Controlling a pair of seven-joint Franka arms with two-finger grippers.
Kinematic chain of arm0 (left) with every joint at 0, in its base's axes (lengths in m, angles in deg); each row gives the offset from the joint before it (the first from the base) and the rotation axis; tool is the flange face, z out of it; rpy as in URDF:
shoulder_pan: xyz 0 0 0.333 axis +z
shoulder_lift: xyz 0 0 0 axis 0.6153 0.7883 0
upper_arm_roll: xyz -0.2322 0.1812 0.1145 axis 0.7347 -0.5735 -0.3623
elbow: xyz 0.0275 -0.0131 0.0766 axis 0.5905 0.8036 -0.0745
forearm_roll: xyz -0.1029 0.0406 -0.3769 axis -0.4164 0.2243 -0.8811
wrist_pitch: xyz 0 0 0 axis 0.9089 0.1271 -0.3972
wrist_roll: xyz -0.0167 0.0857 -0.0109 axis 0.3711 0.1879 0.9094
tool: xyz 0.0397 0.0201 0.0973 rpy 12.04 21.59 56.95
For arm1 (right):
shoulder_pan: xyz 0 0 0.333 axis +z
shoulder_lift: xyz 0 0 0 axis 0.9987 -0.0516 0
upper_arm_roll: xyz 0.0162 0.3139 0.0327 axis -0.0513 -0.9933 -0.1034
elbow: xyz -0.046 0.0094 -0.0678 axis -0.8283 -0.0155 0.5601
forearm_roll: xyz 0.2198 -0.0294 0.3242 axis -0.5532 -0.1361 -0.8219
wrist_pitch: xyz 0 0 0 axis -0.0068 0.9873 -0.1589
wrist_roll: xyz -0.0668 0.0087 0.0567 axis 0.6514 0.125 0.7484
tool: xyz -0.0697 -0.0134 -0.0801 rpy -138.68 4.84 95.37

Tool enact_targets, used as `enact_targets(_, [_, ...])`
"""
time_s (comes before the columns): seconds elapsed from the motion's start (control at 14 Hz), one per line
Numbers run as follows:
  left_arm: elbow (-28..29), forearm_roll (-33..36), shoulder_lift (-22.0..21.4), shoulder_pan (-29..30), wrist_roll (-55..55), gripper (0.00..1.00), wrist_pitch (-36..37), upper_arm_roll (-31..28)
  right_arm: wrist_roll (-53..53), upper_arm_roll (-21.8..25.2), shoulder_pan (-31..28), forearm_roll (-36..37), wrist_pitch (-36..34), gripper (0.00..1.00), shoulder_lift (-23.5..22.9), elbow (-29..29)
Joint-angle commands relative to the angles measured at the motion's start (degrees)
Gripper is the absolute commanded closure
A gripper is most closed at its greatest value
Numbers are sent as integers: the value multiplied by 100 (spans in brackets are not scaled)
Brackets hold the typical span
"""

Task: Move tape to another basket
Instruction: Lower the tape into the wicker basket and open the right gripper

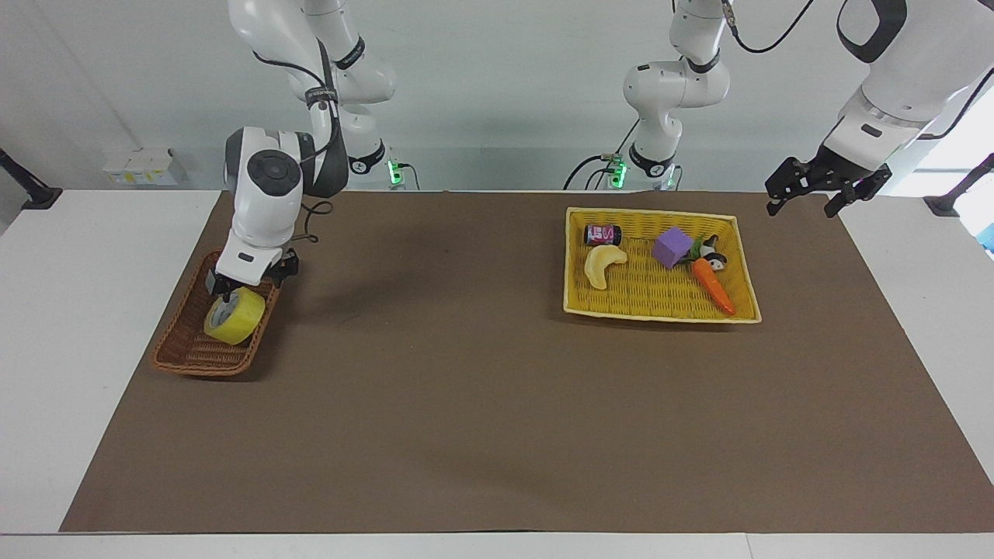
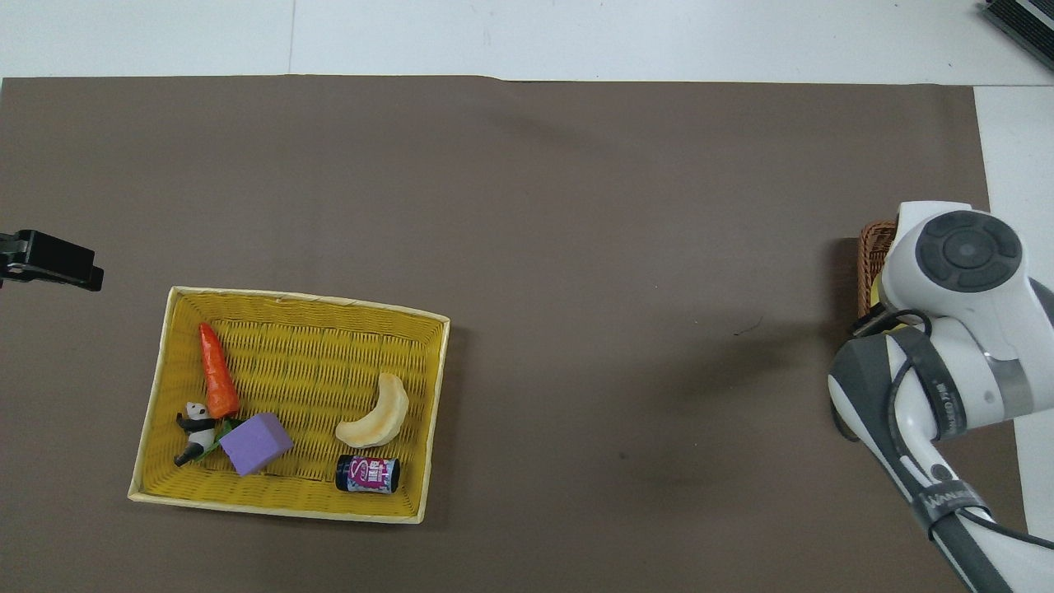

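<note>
Two views, facing first: tape is seen lying in the brown wicker basket.
Right gripper: spread, just above the tape.
Left gripper: spread, waiting over the mat's corner.
Overhead: basket is largely covered by the right arm.

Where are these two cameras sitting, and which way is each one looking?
Facing view: high across the table, looking back at the robots; both arms show, right gripper over the tape in the brown basket, left gripper waiting over the table's edge.
Overhead view: high above the robots' end, looking steeply down; right arm's wrist covers that basket, left gripper's tip shows.
Shared: the yellow tray, seen half a turn apart.
</note>
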Motion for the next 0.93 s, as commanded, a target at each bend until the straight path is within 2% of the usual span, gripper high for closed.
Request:
enact_targets(0.0, [-67,99,17,27,20,0,111,32,309,1,-49,-791,-477,0,42,-600])
enact_targets(0.22, [-67,99,17,27,20,0,120,32,230,10,-50,-1346,-496,0,156,-917])
enact_targets(0.43, [-67,99,17,27,20,0,111,32,177,-8,-41,-1427,-636,0,279,-1233])
enact_targets(0.57, [-67,90,17,27,20,0,120,32,-644,-86,21,-1601,-776,0,288,-1392])
enact_targets(0.86, [-67,99,17,27,20,0,120,32,-2377,-429,143,-1664,-1101,0,446,-1349])
